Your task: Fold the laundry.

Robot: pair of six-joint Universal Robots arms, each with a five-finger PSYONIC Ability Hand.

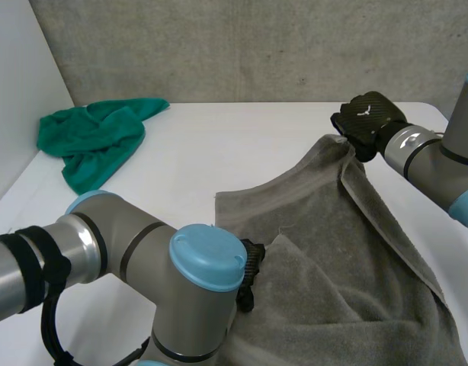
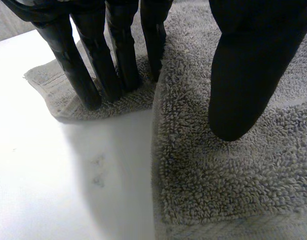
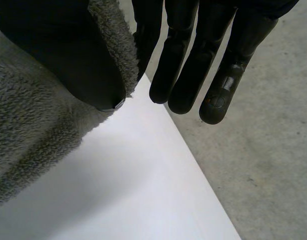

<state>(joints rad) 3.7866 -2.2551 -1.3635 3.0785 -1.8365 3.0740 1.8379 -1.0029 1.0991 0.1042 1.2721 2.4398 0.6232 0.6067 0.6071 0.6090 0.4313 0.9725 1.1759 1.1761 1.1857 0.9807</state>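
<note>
Grey terry towel, thick-looped with a flat woven band along its hem, covers the right and near part of the white table. It lies rumpled and partly doubled over itself, and one long hemmed edge climbs from the near right up to a raised corner at the far right.

The right hand holds that corner off the table. In the right wrist view its thumb pinches the fluffy edge against the nearest finger, while the other fingers hang straight and close together, touching nothing. A small pale mark on the back of this hand is too small to read.

The left hand sits at the towel's left edge, half hidden in the head view behind the left arm, whose grey elbow and light-blue cap block the near left corner. In the left wrist view its fingers are straight and slightly apart, side by side. Their tips are planted on a thin single layer that lies flat on the table, and its thumb rests apart on the thicker folded layer. The fold's edge runs between them.

A concrete wall stands behind the table, and a concrete floor lies beyond its edge. A green towel lies crumpled at the far left corner, well apart from the grey one.
</note>
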